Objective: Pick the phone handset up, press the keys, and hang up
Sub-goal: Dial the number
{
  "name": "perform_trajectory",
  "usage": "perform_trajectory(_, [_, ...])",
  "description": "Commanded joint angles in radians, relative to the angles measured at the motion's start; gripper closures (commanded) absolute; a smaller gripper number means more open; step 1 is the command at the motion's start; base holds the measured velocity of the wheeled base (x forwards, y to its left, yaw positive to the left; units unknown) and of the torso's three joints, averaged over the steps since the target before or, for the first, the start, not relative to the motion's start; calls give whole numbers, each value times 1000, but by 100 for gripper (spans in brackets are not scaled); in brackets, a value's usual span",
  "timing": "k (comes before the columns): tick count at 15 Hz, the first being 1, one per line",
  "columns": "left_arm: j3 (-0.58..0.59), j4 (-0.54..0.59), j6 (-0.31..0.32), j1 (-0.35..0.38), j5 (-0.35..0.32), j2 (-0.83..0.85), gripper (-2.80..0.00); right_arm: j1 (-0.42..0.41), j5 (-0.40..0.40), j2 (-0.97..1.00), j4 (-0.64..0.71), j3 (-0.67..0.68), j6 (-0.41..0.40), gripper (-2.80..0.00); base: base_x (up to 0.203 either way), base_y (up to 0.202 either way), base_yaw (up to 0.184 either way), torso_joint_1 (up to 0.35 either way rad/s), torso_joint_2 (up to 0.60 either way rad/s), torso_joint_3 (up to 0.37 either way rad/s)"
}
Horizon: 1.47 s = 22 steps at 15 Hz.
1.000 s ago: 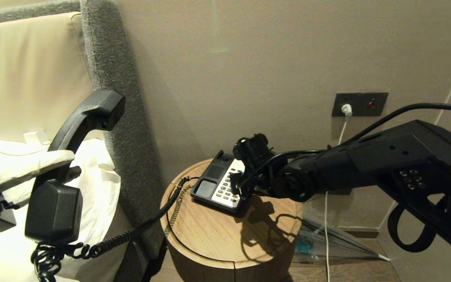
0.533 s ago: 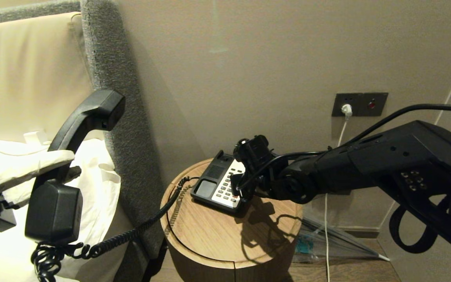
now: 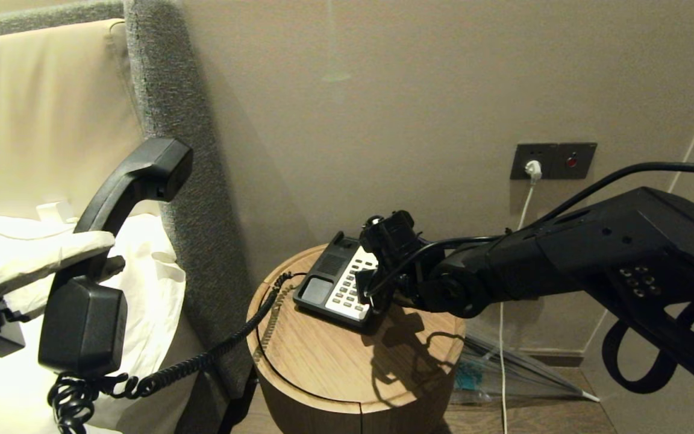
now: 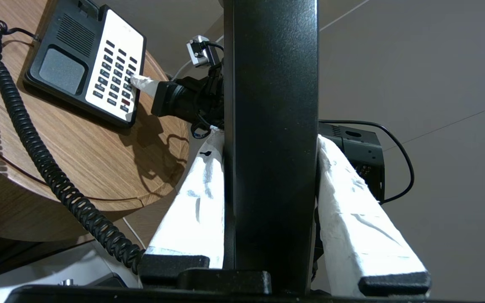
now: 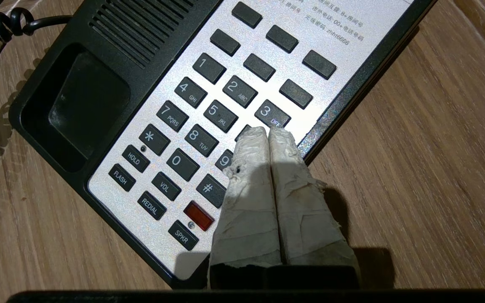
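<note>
The black phone handset (image 3: 112,241) hangs in the air at the left, over the bed. My left gripper (image 4: 270,143) is shut on its middle, a white-wrapped finger (image 4: 196,202) on each side. Its coiled cord (image 3: 202,361) runs down to the phone base (image 3: 323,289) on the round wooden table (image 3: 335,361). My right gripper (image 5: 267,132) is shut, its two wrapped fingertips pressed together. They lie on the keys (image 5: 221,115), over the key between 3 and 9. In the head view the right gripper (image 3: 366,289) sits at the keypad's right side.
A grey upholstered headboard (image 3: 184,150) and white pillows (image 3: 154,271) stand left of the table. A wall socket (image 3: 552,160) with a white plug and cable is behind my right arm. A clear wrapped object (image 3: 503,367) lies on the floor to the table's right.
</note>
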Motion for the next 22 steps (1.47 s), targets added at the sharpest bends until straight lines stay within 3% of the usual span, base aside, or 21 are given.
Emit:
perform_trajectory(1, [0,-3,-6,1,-5,1,0,4,0,15,-2,0,2,0,0,0,0,0,0,0])
perform_trajectory(22, [6,-4,-6,1,-5,0,0,47,-1,-18,-4,-42,8,0,0,0,0,0,0,0])
